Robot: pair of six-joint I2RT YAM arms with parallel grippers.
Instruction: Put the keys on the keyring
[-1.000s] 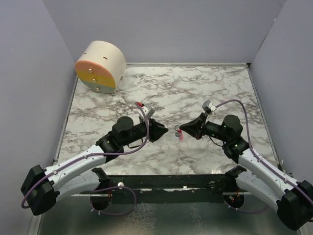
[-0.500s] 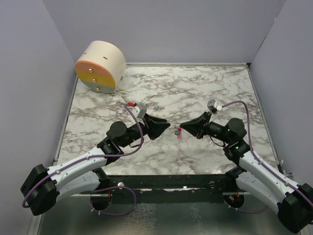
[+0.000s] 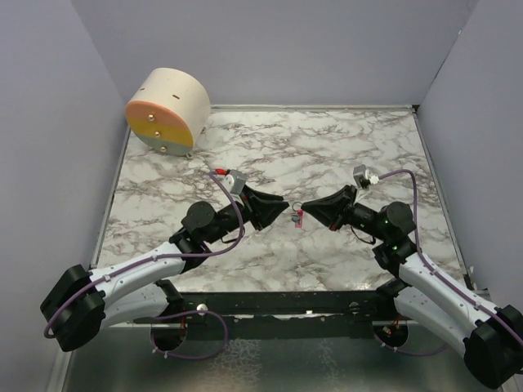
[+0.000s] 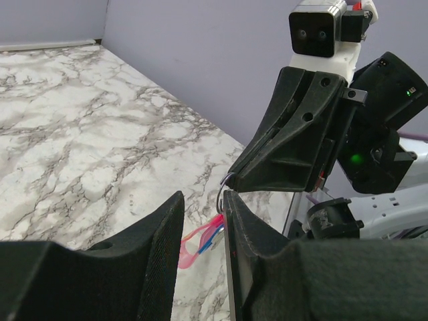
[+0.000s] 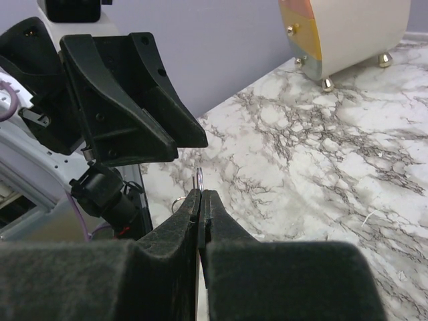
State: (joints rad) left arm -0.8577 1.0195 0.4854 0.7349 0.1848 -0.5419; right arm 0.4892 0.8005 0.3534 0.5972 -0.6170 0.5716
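Observation:
In the top external view my two grippers meet tip to tip over the marble table's middle. My right gripper point(image 3: 299, 211) point(image 5: 200, 192) is shut on the thin metal keyring point(image 5: 199, 178) point(image 4: 223, 190), which sticks out past its tips. Below the ring hang the small blue tag point(image 4: 212, 237) and the pink key point(image 4: 194, 244) point(image 3: 297, 222). My left gripper point(image 3: 285, 209) point(image 4: 203, 198) is open, and its right-hand fingertip is right beside the ring. Nothing is pinched between its fingers point(image 4: 157, 247); the key and tag show through the gap.
A round cream box point(image 3: 169, 110) with an orange and yellow face stands on small feet at the back left point(image 5: 344, 30). Grey walls close in three sides of the marble table point(image 3: 343, 147). A dark rail point(image 3: 278, 302) runs along the near edge.
My left gripper has turned and moved right and a little farther back, closing up to the right gripper's tip. The right gripper has shifted slightly back, still holding the ring.

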